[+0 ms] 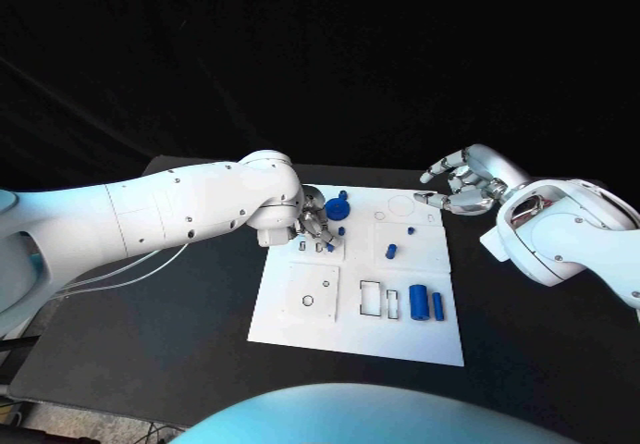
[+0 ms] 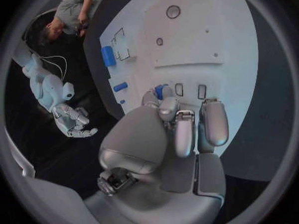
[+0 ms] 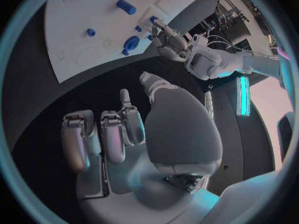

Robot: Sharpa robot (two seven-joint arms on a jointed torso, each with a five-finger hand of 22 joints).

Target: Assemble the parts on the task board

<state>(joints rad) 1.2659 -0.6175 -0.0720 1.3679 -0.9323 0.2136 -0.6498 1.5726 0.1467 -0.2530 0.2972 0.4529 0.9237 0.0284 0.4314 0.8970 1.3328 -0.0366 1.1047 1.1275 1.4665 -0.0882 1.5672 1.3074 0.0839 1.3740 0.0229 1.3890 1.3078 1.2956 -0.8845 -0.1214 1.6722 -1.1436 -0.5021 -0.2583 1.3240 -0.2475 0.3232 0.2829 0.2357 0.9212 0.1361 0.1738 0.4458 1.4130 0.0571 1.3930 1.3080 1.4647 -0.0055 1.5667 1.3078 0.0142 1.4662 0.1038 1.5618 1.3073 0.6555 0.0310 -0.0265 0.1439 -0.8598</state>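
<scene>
**Q.** What does the left hand (image 1: 317, 227) show?

**A.** It is lowered over the far left part of the task board (image 1: 310, 326), fingers drawn together and pointing down. In the left wrist view a small blue part (image 2: 159, 91) sits right at the fingertips (image 2: 169, 104), beside two little rectangular slots. Whether the fingers pinch that part or merely rest against it cannot be told. Judging by the pose, the hand is there to seat the part near those slots.

**Q.** And the right hand (image 1: 458, 190)?

**A.** It hovers off the board's far right corner, above the black table (image 1: 160, 351), fingers loosely curled and apart, holding nothing (the right wrist view agrees). It seems parked out of the way, giving the left arm room.

**Q.** Where do the other parts lie?

**A.** A round blue piece (image 1: 338, 209) stands just beside the left hand. A short peg (image 1: 391, 251) lies near the board's middle. A thick cylinder (image 1: 419, 302) and a slimmer pin (image 1: 437, 306) lie side by side near the right edge, next to two outlined rectangular recesses (image 1: 380, 299). They look like stock still waiting, so the assembly appears far from finished.
</scene>
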